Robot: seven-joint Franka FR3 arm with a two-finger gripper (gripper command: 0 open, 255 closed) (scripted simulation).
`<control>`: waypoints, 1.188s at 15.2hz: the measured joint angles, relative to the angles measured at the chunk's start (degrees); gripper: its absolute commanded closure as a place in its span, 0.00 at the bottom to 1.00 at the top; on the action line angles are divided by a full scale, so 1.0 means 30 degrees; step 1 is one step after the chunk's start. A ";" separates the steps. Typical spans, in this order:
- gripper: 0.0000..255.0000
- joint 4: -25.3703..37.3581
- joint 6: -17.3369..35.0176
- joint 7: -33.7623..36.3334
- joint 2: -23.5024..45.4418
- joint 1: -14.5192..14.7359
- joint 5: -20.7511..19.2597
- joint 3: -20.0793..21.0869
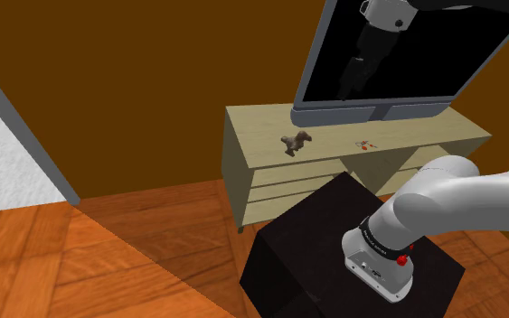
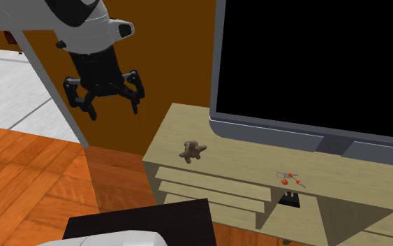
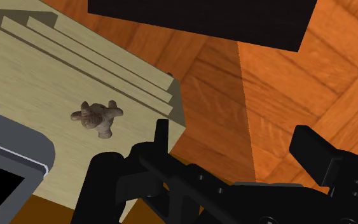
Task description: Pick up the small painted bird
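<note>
A tiny figure with red-orange and grey paint point(image 1: 363, 144) point(image 2: 290, 179) lies on the pale wooden cabinet point(image 1: 261, 126) point(image 2: 230, 168) in front of the TV's foot. A larger brown lumpy figure point(image 1: 295, 141) point(image 2: 193, 152) point(image 3: 96, 118) rests nearer the cabinet's end. My gripper point(image 1: 350, 81) point(image 2: 112, 106) point(image 3: 234, 159) hangs open high above that end of the cabinet, holding nothing. In the wrist view the brown figure lies beyond the fingers point(image 3: 161, 137), off to one side and well apart from them.
A big dark TV point(image 1: 397, 54) point(image 2: 313, 63) point(image 3: 12, 153) stands along the back of the cabinet. My black stand point(image 1: 334, 244) point(image 2: 139, 223) point(image 3: 203, 19) sits on the wooden floor close before the cabinet. A brown wall rises behind.
</note>
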 measured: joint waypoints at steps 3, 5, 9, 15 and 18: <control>0.00 -0.0595 0.0742 -0.0128 0.0077 -0.0114 -0.0129 -0.0203; 0.00 -0.1158 0.2102 -0.0452 0.0772 -0.0323 -0.0398 -0.0646; 0.00 -0.2198 0.5053 -0.0904 0.2414 -0.0661 -0.0761 -0.1403; 0.00 -0.3148 0.9488 -0.1625 0.5437 -0.1039 -0.1052 -0.2572; 0.00 -0.3236 1.1633 -0.2236 0.7283 -0.1213 -0.1058 -0.3310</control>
